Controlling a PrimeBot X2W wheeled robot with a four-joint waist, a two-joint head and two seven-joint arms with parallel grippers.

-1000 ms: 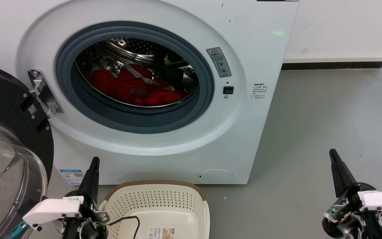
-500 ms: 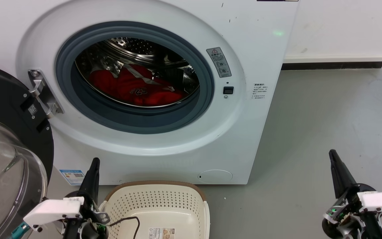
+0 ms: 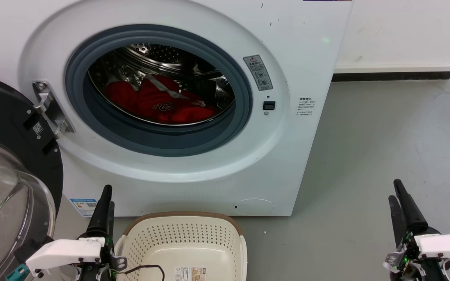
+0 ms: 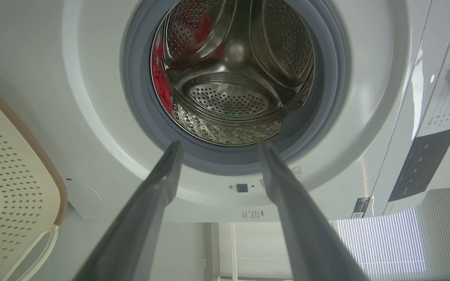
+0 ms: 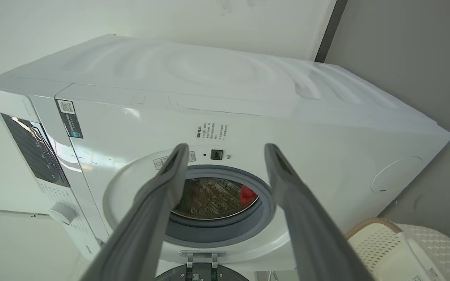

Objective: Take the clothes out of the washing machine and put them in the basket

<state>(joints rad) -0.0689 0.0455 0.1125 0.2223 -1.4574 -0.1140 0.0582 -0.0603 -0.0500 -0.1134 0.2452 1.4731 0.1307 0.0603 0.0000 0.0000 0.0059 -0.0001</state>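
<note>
The washing machine (image 3: 287, 156) stands with its porthole open. The red clothes (image 3: 158, 102) lie low in the steel drum, with a pale stripe and a small white mark showing. The cream basket (image 3: 186, 238) sits on the floor right below the porthole, with nothing in it. My left gripper (image 3: 108, 196) is open beside the basket's left rim, pointing up at the machine. My right gripper (image 3: 395, 190) is open over the floor, far right of the machine. In the left wrist view the left gripper (image 4: 220, 147) frames the drum and a strip of the clothes (image 4: 156, 74). The right gripper (image 5: 227, 148) frames the porthole and the clothes (image 5: 247, 194).
The black-framed glass door (image 3: 14, 128) hangs swung open at the left, close to my left arm. Grey floor (image 3: 385, 128) stretches to the right of the machine, up to a white wall with a dark skirting. A thin cable (image 3: 147, 268) droops over the basket's near edge.
Both grippers sit slightly lower in the head view and have opened, so two fingers of each now show apart. The clothes, basket and door have not moved.
</note>
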